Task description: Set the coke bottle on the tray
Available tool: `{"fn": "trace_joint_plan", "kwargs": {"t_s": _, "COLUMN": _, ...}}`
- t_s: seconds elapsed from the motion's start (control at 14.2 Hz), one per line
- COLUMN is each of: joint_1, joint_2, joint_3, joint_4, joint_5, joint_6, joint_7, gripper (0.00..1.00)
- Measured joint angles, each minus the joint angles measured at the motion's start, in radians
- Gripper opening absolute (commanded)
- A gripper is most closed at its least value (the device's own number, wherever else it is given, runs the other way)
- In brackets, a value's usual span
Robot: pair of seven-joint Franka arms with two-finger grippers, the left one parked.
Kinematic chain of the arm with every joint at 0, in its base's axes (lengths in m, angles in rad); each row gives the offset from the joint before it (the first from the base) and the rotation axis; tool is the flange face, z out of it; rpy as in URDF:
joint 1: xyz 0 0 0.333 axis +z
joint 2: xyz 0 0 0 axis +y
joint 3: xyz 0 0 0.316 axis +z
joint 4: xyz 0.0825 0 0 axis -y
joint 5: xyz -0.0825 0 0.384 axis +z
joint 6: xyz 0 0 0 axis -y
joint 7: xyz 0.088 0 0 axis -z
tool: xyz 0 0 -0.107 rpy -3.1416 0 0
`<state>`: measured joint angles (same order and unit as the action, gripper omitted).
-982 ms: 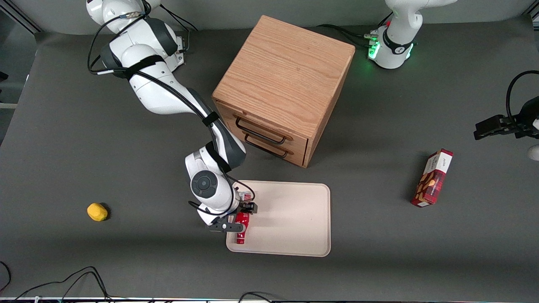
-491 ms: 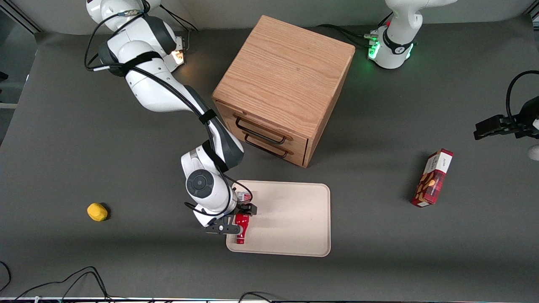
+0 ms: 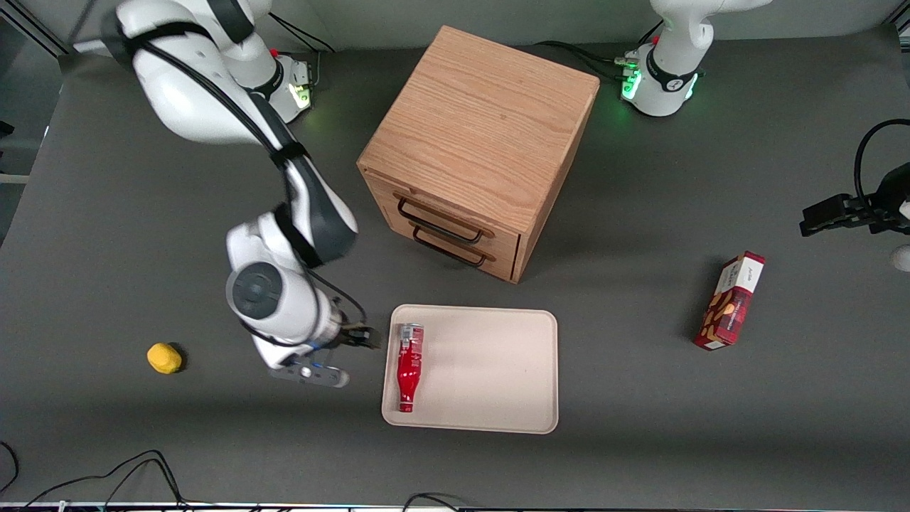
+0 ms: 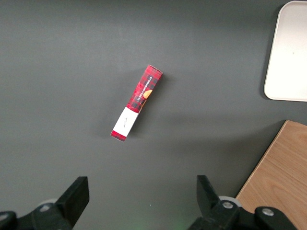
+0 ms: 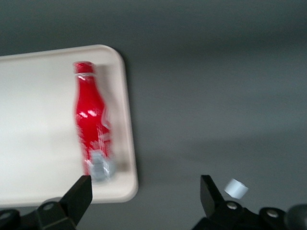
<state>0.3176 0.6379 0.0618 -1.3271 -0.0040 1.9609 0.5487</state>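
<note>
The wooden cabinet [image 3: 480, 146] stands on the table [image 3: 640, 398], its drawers facing the tray [image 3: 490, 370]. The coke bottle [image 3: 409, 366] lies flat in the tray along the edge nearest the working arm, cap toward the camera. The gripper [image 3: 341, 355], fingers spread and empty, hangs just beside that edge. A yellow lump [image 3: 164, 358] sits well apart.

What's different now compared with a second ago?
The pincer let go of the small red coke bottle, now lying on the pale beige tray, and withdrew open toward the yellow lemon. The wooden drawer cabinet and red snack box stayed put.
</note>
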Motion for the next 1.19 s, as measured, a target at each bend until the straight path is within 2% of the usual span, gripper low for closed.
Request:
{"fn": "trace_joint_plan", "kwargs": {"t_s": 0.28, "joint_1": -0.117, "joint_2": -0.249, "joint_3": 0.005, "joint_4": -0.147, "joint_5": 0.000, "joint_6": -0.218, "joint_7": -0.122, "gripper": 1.00}}
{"fn": "trace_joint_plan", "kwargs": {"t_s": 0.56, "joint_1": -0.258, "joint_2": -0.402, "joint_3": 0.028, "joint_4": -0.169, "joint_5": 0.001, "joint_6": -0.358, "joint_7": -0.273, "gripper": 1.00}}
{"fn": "trace_joint_plan", "kwargs": {"t_s": 0.77, "joint_1": -0.329, "joint_2": -0.507, "joint_3": 0.031, "joint_4": -0.176, "joint_5": 0.001, "joint_6": -0.431, "joint_7": -0.362, "gripper": 1.00}}
{"fn": "trace_joint_plan", "kwargs": {"t_s": 0.98, "joint_1": -0.353, "joint_2": -0.560, "joint_3": 0.029, "joint_4": -0.181, "joint_5": 0.001, "joint_6": -0.454, "joint_7": -0.375, "gripper": 1.00}}
{"fn": "trace_joint_plan", "kwargs": {"t_s": 1.19, "joint_1": -0.291, "joint_2": -0.562, "joint_3": -0.036, "joint_4": -0.189, "joint_5": 0.001, "joint_6": -0.461, "joint_7": -0.377, "gripper": 1.00}}
